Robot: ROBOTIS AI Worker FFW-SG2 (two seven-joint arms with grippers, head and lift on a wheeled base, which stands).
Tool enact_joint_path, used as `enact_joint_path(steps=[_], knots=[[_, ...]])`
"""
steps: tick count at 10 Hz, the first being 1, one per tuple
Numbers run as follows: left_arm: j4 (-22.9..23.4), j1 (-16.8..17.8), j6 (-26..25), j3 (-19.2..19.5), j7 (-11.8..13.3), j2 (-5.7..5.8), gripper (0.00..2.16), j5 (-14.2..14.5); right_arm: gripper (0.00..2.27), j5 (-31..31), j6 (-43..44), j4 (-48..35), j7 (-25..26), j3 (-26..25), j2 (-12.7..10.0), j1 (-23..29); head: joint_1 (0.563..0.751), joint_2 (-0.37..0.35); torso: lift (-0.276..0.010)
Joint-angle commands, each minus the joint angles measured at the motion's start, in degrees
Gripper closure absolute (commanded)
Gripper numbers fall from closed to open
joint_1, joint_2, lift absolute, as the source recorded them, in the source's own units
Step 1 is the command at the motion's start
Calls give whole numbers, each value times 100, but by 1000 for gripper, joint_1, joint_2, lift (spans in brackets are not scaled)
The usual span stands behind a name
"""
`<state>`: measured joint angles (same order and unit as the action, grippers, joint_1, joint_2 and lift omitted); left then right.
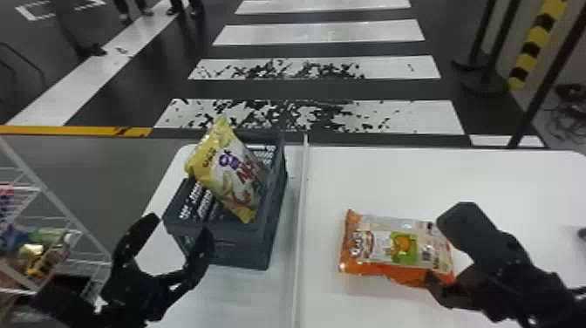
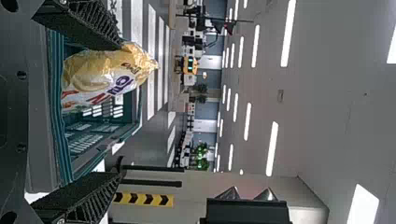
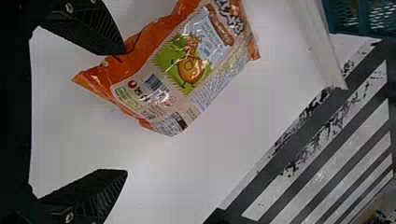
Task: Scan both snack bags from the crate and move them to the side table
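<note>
– orange bag point(image 1: 396, 251) looks delivered?
– seems so: on the counter point(image 1: 414, 179), its one o'clock; right pincer point(image 3: 124, 112) wide, empty.
– yellow bag point(image 1: 231, 174)?
– in the crate point(image 1: 218, 246), eleven o'clock. left pincer point(image 1: 178, 224) gapes empty; should grab it, then scan.

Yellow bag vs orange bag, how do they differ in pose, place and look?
Pose: the yellow bag is propped at a slant, its top end above the rim; the orange bag lies flat.
Place: the yellow bag is in the gray crate; the orange bag is on the white table to its right.
Look: the yellow bag is yellow and white; the orange bag has a green picture panel.
Shared: both are shiny, printed snack bags.
</note>
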<state>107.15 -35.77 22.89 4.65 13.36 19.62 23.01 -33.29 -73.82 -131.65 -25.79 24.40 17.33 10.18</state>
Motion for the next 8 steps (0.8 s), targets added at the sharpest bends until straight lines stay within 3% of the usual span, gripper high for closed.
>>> enact_joint_path(steps=[1, 2, 4, 5, 7, 8], knots=[[-2, 9, 0, -8, 0, 6, 29, 1, 87, 1466, 565, -186, 13, -814, -151, 222, 695, 140, -99], [-2, 0, 0, -17, 0, 15, 29, 1, 90, 2371, 934, -186, 4, -1253, -274, 362, 695, 160, -99], [-10, 0, 0, -17, 9, 24, 29, -7, 505, 3233, 1338, -98, -66, -1666, -529, 617, 695, 200, -99], [-10, 9, 0, -34, 0, 24, 29, -7, 846, 3329, 1514, -63, -198, -1719, -608, 679, 695, 219, -99], [-37, 18, 0, -43, 0, 24, 29, -7, 1986, 3347, 1971, 25, -347, -1684, -644, 775, 695, 243, -99], [-54, 26, 0, -43, 9, 24, 29, -7, 2047, 3303, 2165, 60, -506, -1605, -644, 819, 695, 252, -99]])
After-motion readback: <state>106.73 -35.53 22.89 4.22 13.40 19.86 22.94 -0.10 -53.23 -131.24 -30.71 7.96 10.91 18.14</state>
